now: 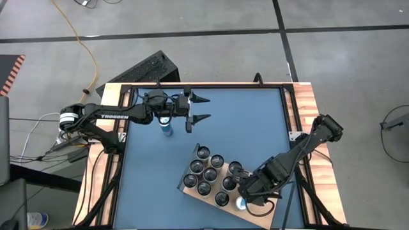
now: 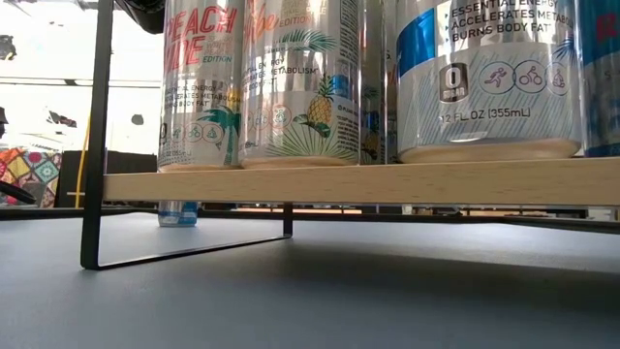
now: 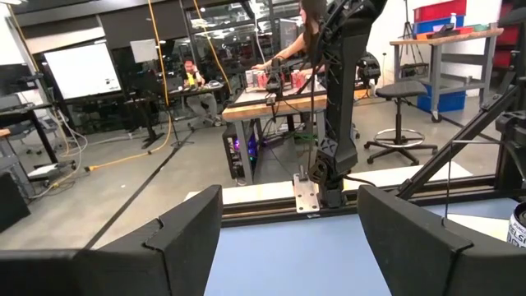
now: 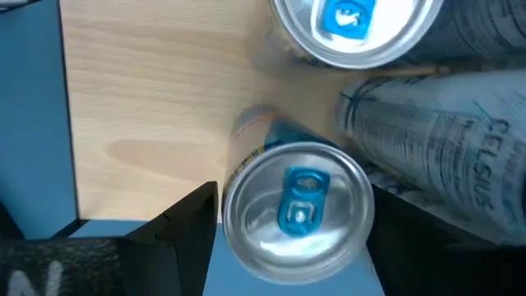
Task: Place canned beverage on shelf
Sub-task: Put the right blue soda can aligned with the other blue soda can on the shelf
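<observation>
Right gripper (image 4: pixel 288 238) sits over the silver blue-tabbed can (image 4: pixel 297 212), upright at the back edge of the light-wood dark-edged shelf (image 1: pixel 246 218). Fingers straddle it; release or grip, you can't tell. Can axis is vertical, so your retreat should be straight up. Left gripper (image 1: pixel 199 109) idles part-open, empty, near a blue can (image 1: pixel 167 130) at 10 o'clock.

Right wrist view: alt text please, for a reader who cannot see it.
A silver can with a blue pull tab stands on the light-wood shelf board between the right gripper's open dark fingers. A second blue-tabbed can stands beyond it.
</observation>
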{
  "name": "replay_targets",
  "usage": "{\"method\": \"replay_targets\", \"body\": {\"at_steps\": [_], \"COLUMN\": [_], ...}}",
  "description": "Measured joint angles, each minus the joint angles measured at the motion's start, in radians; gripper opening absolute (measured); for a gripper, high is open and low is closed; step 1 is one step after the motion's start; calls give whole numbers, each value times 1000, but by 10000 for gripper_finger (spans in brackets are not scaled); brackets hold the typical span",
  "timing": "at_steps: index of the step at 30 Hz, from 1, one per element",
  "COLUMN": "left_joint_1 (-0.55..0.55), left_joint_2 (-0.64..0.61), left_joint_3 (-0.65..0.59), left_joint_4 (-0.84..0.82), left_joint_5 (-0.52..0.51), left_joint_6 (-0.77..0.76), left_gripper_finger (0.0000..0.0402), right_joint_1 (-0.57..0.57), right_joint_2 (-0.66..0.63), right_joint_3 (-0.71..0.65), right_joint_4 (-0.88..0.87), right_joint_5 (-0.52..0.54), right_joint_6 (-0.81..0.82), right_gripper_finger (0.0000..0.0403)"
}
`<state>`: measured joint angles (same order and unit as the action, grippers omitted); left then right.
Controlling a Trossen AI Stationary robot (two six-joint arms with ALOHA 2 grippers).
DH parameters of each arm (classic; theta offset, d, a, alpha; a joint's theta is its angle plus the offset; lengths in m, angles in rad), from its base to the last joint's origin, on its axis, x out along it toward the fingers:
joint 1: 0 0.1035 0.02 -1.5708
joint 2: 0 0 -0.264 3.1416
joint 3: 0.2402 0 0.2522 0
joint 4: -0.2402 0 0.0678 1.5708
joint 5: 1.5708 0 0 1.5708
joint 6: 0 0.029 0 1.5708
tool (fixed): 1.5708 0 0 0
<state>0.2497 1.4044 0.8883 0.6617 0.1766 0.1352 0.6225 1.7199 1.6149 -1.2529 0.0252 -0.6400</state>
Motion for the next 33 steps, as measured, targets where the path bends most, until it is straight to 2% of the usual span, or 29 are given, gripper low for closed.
{"method": "replay_targets", "body": {"at_steps": [9, 14, 17, 23, 28, 33], "left_joint_1": [0, 0, 0, 0, 0, 0], "left_joint_2": [0, 0, 0, -8, -23, -30], "left_joint_3": [0, 0, 0, 1, 1, 1], "left_joint_4": [1, 1, 2, 4, 1, -13], "left_joint_5": [-1, -2, -8, -8, -8, 2], "left_joint_6": [-1, -2, -5, -16, -21, -102], "left_gripper_finger": [270, 270, 270, 270, 270, 270], "right_joint_1": [3, -2, -13, -44, -33, -37], "right_joint_2": [-1, -1, -10, -37, -62, -140], "right_joint_3": [67, 69, 88, 165, 198, 196], "right_joint_4": [-74, -78, -80, -79, -182, -166], "right_joint_5": [8, 96, 136, 131, 134, 158], "right_joint_6": [83, 128, 186, 368, 513, 629], "right_gripper_finger": [271, 271, 271, 271, 271, 270]}}
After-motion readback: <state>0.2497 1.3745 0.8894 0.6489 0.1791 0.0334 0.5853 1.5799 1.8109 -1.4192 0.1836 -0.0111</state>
